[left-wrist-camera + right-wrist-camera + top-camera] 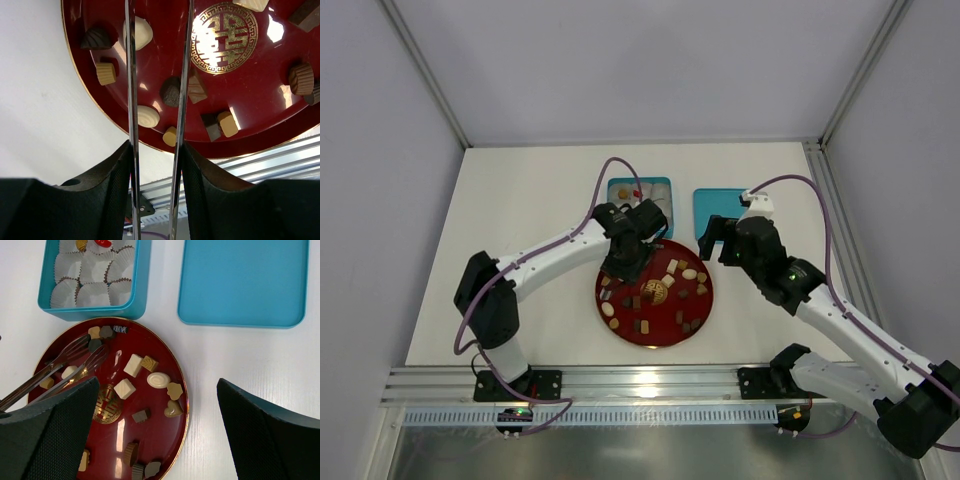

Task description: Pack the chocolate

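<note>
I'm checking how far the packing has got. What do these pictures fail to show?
- Left wrist view: the tongs run off the top edge, so this view misses their tips and anything they hold.
- Right wrist view: the box is cut off by the top edge, so its far cups are unseen.
- Top view: the left arm covers part of the box and plate, and the chocolates are too small to sort.

Red plate (665, 335): strewn with chocolate (687, 273).
Teal box (666, 195): set just behind the plate.
Teal lid (710, 205): laid behind the plate's right side.
Left gripper (623, 267): held over the plate's left rear.
Right gripper (717, 243): held beside the plate's right rear.
</note>
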`<state>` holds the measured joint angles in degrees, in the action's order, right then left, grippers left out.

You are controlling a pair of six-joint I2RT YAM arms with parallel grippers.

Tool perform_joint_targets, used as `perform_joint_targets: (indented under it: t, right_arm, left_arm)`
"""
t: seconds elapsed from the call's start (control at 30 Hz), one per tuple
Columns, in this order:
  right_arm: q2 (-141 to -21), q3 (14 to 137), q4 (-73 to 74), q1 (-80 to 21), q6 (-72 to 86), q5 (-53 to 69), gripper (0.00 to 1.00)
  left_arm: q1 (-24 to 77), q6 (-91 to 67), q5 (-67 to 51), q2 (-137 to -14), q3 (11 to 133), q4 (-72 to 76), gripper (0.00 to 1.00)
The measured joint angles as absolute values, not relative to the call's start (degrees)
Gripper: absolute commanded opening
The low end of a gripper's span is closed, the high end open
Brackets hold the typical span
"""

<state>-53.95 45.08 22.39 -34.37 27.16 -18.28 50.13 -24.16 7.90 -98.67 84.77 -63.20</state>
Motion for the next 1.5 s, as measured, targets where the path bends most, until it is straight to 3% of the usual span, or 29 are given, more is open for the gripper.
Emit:
perform_joint_targets:
  t: [0.33, 1.5]
  right_arm:
    - [-53.9, 44.8, 22.4, -34.3, 27.2, -18.3, 1.0]
    - [-53.5, 44.0, 22.4, -34.3, 27.4, -18.2, 1.0]
  left_arm:
    - [50.1, -23.8, 8.1, -98.7, 84.9, -62.7, 0.33]
    - [50.1, -23.8, 7.2, -93.0, 87.8, -66.5, 0.29]
